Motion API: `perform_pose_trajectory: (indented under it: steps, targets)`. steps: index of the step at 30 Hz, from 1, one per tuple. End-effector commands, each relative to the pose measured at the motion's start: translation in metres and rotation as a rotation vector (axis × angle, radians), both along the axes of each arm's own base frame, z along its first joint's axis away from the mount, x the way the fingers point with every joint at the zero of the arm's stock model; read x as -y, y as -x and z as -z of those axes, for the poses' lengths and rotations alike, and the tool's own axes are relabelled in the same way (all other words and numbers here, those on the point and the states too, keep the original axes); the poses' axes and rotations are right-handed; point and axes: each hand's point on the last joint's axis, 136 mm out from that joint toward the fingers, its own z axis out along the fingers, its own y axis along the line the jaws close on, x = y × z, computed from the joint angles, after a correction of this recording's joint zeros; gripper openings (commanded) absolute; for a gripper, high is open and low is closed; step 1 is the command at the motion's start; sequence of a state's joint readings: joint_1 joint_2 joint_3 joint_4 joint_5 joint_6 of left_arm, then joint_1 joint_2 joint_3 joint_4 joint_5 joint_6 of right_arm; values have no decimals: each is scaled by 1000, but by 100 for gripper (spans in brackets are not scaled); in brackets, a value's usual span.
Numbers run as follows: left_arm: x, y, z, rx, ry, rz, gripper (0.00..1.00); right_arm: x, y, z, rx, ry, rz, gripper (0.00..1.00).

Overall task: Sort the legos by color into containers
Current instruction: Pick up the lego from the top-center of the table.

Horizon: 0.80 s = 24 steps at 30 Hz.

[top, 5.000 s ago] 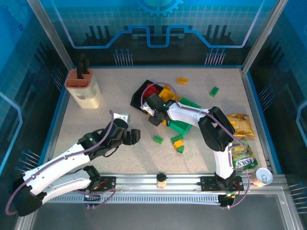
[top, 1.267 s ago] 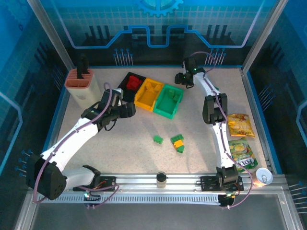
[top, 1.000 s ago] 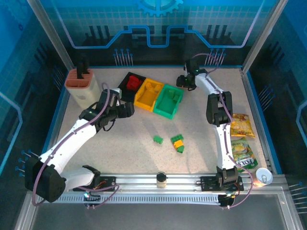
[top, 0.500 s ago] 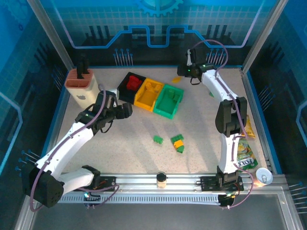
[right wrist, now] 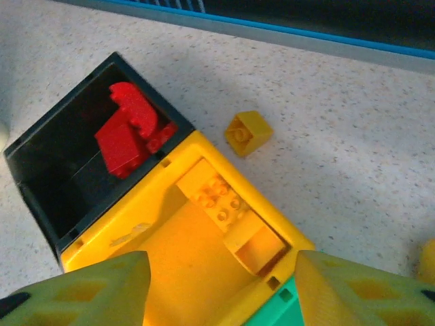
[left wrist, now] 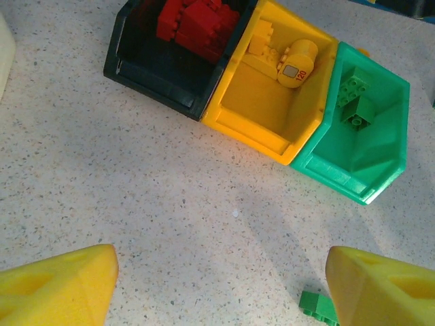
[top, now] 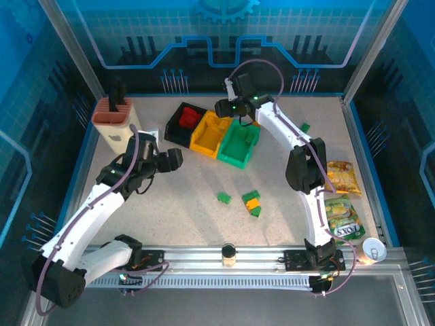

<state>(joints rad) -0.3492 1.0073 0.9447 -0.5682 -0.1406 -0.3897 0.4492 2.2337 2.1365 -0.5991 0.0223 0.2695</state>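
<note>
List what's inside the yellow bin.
The yellow bin holds a yellow studded brick and a yellow cylindrical piece labelled 120, both at one end. The rest of its floor is bare. Anything beneath those two pieces is hidden.

The yellow bin [left wrist: 262, 109] stands in a row, touching the black bin [left wrist: 153, 75] on its left and the green bin [left wrist: 367, 163] on its right. It holds a yellow brick [left wrist: 260, 42] and a yellow cylinder [left wrist: 297, 60] marked 120. In the black bin lie red bricks [left wrist: 194, 24], in the green one green bricks [left wrist: 353, 102]. Below the yellow bin the left gripper [left wrist: 221, 278] has its fingers [left wrist: 58, 288] wide apart; a small green brick [left wrist: 318, 304] lies close to one finger.
</note>
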Motion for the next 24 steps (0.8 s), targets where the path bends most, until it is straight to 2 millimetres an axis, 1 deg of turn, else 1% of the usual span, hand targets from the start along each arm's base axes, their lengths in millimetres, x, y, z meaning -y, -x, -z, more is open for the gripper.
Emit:
perform_pose_trajectory:
  steps: [1,3,5,8,9,11,13,16,21,24]
  targets:
    - [-9,9,10,-37,-17,-12,81,25,-18,-8,13,12,73,75]
    - [-9,10,11,-40,-11,-16,81,45,-27,-6,0,25,127,78]
    - [-8,10,12,-43,-5,-17,81,74,-37,3,-29,46,208,78]
    - [-7,8,14,-46,-2,-18,81,115,-44,16,-73,62,287,79]
    - [-7,7,15,-50,-2,-18,81,125,-46,35,-108,87,296,80]
    - [-5,4,18,-60,2,-13,81,141,-45,52,-145,125,300,83]
    - [-2,1,20,-66,9,-8,81,148,-41,69,-188,144,272,85]
    - [1,-3,22,-71,20,-5,81,142,-36,86,-216,178,196,86]
    - [6,-7,26,-86,34,3,81,137,-39,106,-242,193,142,86]
    - [5,-8,26,-88,31,-1,81,134,-39,117,-260,202,126,86]
